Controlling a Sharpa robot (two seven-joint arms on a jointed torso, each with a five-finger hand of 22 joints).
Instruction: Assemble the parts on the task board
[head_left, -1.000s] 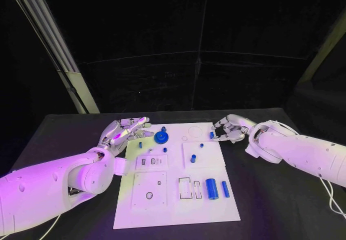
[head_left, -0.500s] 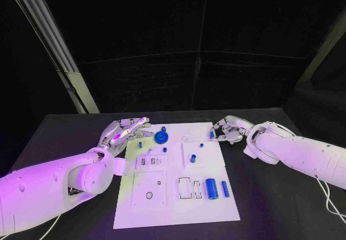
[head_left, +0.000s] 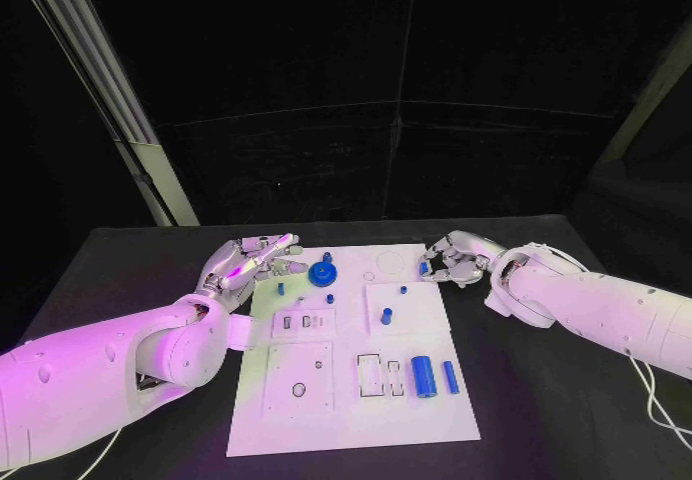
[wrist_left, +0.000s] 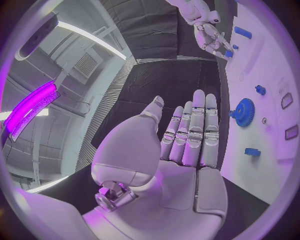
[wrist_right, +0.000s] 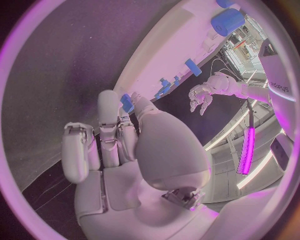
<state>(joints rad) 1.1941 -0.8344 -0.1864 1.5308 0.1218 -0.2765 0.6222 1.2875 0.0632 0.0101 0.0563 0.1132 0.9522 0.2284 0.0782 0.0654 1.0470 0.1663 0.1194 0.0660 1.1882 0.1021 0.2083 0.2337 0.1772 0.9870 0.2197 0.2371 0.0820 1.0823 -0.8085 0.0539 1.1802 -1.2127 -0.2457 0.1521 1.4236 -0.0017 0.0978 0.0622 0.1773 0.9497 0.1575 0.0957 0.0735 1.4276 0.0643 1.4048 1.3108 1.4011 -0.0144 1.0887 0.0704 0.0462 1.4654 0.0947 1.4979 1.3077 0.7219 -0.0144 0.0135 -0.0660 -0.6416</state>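
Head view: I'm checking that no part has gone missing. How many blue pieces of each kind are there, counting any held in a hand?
gear: 1
thick cylinder: 1
thin rod: 1
small pegs: 5
small piece pinched in the right hand: 1
Total: 9

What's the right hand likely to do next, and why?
Probably carry its small blue part inward over the task board toward a free slot. The right hand pinches that part at the board's far right edge, not yet seated anywhere, while the left hand hovers open beside the board, holding nothing.
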